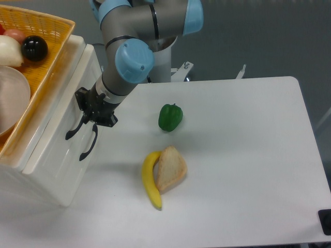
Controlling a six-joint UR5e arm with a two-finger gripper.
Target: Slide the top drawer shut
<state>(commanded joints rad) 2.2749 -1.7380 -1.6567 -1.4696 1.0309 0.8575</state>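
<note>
Fingers (89, 118) are seen pressed vs. the top drawer (51, 134) front by its black handle (76, 129); they're pinched. Drawer is shown nearly flush w/ the cabinet at bench (248, 155) left. Orange basket (49, 26) is set on top; green pepper (170, 117), banana (150, 181) & bread (170, 168) are laid nearby.

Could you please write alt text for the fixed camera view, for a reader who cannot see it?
A robot arm's pincer presses against the black handle of the top drawer, which sits nearly flush in a white cabinet under an orange basket. On the white table lie a green pepper, a banana and a piece of bread.
</note>
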